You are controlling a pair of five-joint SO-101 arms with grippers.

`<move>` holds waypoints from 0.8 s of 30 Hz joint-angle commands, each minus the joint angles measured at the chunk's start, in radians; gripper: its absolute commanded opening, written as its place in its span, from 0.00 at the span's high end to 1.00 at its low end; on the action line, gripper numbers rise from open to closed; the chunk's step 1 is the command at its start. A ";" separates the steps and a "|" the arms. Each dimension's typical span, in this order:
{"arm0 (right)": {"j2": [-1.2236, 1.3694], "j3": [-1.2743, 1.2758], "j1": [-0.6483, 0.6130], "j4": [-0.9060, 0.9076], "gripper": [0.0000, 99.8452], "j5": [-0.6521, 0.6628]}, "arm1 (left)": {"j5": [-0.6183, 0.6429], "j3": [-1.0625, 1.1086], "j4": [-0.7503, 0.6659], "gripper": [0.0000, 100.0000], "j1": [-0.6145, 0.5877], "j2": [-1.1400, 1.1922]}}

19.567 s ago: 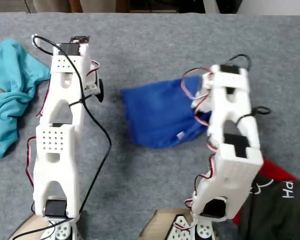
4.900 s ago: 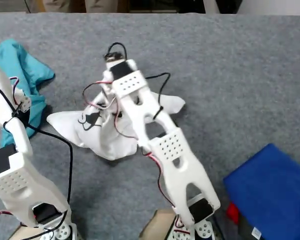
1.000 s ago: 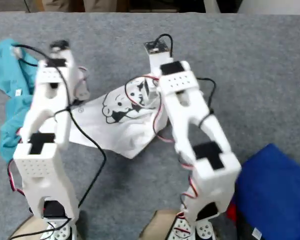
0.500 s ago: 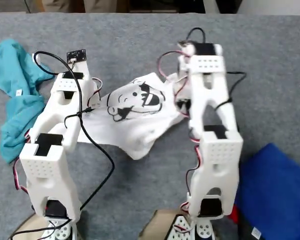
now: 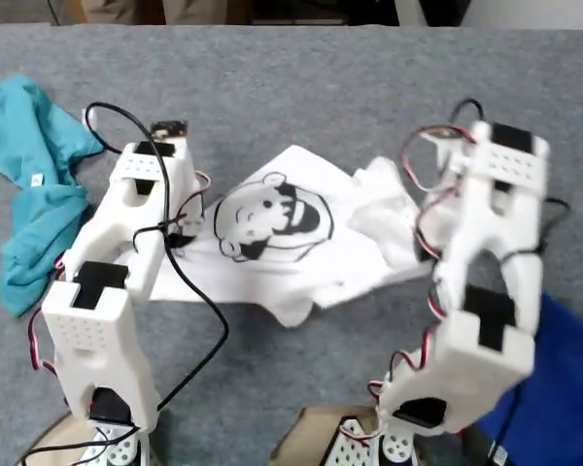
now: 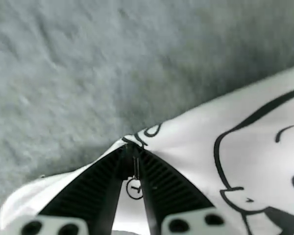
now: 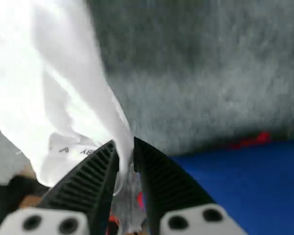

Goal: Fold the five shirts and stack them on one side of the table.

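A white shirt with a black cartoon face printed on it is seen spread on the grey table between the two arms. Its long axis is laid across the table, from the left arm's side to the right arm's side, with the right end set a little farther from the arm bases than the left. The print is turned upward and is tilted along that same line. Which end is the collar cannot be told.

The left gripper is clamped on the shirt's left edge, its jaws closed onto a thin fold of cloth just beside the print. The right gripper is pinched on a bunched strip of the same shirt at its right end, where the cloth is gathered and wrinkled and is drawn up off the table.

A teal shirt is left crumpled at the table's left edge, just beside the left arm and apart from the white shirt. A blue shirt is laid at the near right corner, beside the right arm's base, with a bit of red cloth seen at its edge.
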 commanded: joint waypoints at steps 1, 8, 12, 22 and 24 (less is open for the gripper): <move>-0.154 0.096 0.125 0.017 0.99 0.117 | -0.068 0.092 0.041 0.98 0.003 -0.030; -0.252 0.143 0.315 0.018 0.99 0.281 | -0.147 0.318 0.043 0.98 -0.003 -0.193; -0.340 0.099 0.427 0.017 0.99 0.348 | -0.187 0.450 0.040 0.98 -0.003 -0.363; -0.446 0.070 0.274 -0.011 0.99 0.365 | -0.215 0.717 0.051 0.98 0.006 -0.780; -0.418 0.048 0.156 -0.026 0.97 0.288 | -0.215 0.729 0.083 0.98 0.008 -0.855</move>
